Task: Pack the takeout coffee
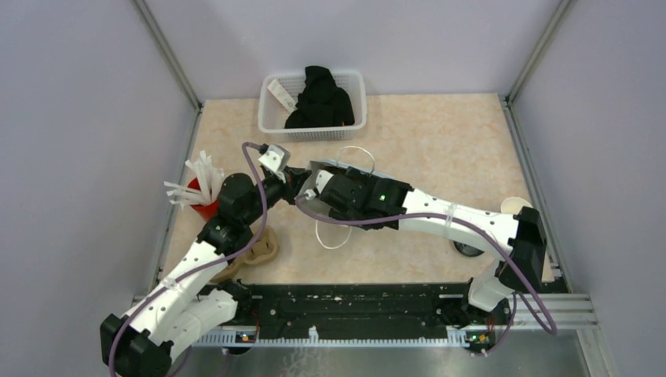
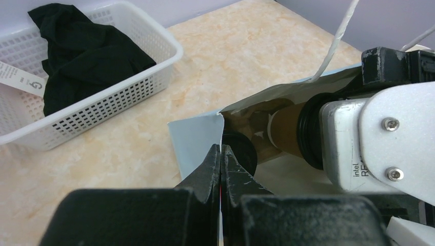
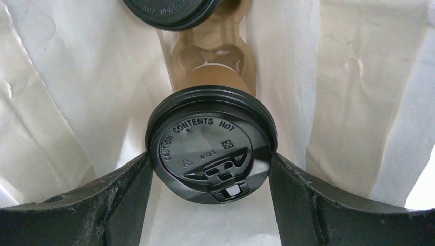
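Observation:
A white paper bag (image 2: pixel 194 139) stands upright, mouth up. My left gripper (image 2: pixel 221 149) is shut on the bag's rim and holds the mouth apart. The takeout coffee (image 3: pixel 205 148), a brown paper cup with a black lid, is inside the bag. My right gripper (image 3: pixel 210 166) reaches in, its fingers (image 3: pixel 128 197) pressed against both sides of the lid. The cup's base is held above a brown moulded carrier (image 3: pixel 215 48). A second black lid (image 3: pixel 169 9) shows deeper in. From above, both grippers meet at the bag (image 1: pixel 345 169), and the cup is hidden.
A white basket (image 1: pixel 271 118) with black cloth stands at the back. A red cup of straws (image 1: pixel 203 206) is left of the left arm, and a brown carrier (image 1: pixel 265 250) lies under that arm. A paper cup (image 1: pixel 512 206) and black lid (image 1: pixel 469 250) sit near the right arm's elbow.

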{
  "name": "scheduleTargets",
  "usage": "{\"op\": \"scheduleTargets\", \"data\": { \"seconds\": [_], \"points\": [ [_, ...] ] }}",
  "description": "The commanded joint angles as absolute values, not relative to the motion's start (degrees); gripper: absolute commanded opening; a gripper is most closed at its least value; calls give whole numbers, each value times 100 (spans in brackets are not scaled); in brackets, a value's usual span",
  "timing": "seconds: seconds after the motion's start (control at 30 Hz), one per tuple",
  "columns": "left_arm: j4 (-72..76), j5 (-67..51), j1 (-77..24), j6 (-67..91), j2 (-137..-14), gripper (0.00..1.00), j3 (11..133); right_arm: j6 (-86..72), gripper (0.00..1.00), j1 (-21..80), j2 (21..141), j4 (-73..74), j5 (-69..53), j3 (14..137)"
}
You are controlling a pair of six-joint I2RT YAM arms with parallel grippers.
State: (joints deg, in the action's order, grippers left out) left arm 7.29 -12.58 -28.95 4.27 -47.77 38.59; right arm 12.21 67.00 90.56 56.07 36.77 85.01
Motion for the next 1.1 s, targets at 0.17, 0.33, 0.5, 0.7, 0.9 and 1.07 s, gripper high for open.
{"op": "scheduleTargets", "data": {
  "seconds": [0.17,0.33,0.5,0.7,0.9,1.07],
  "points": [
    [1054,-1262,-2927,452,-4582,0,3641,1289,55,6629,8998,4650,3651,8103],
    [863,-1191,-2922,526,-4487,0,3598,1570,55,6521,8818,4441,3298,7826],
    [742,-1085,-2924,513,-4447,0,3587,1801,55,6315,8670,4349,3158,7635],
    [593,-1134,-2948,526,-4427,0,3698,1814,55,6281,8462,4342,3429,7611],
    [491,-1172,-3011,676,-4372,0,3686,1916,55,6234,8561,4192,3571,7495],
    [446,-1092,-3032,698,-4334,0,3665,1726,55,6108,8498,3866,3637,7280]
  ]
}}
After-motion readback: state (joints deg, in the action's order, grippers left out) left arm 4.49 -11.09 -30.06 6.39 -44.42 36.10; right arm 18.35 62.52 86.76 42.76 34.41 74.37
